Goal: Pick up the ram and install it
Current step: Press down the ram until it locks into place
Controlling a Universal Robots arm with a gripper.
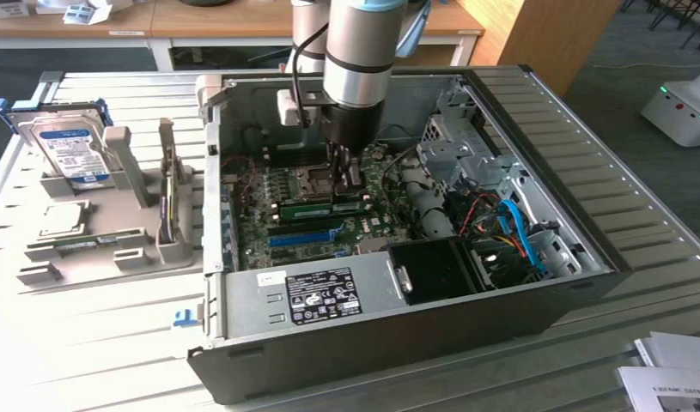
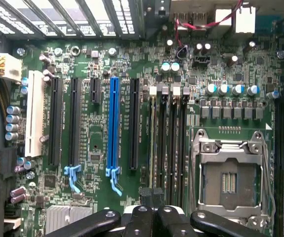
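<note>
While pincer [image 2: 152, 193] closed over motherboard [image 2: 107, 59], exterior shows ram [image 1: 307, 206] seated.

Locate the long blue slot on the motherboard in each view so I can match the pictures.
Exterior view: the blue slot lies on the near part of the motherboard, inside the open case.
Wrist view: the blue slot runs lengthwise between two long black slots.
Shared landmark: the silver processor socket, which lies beyond the memory slots from the blue slot.
</note>
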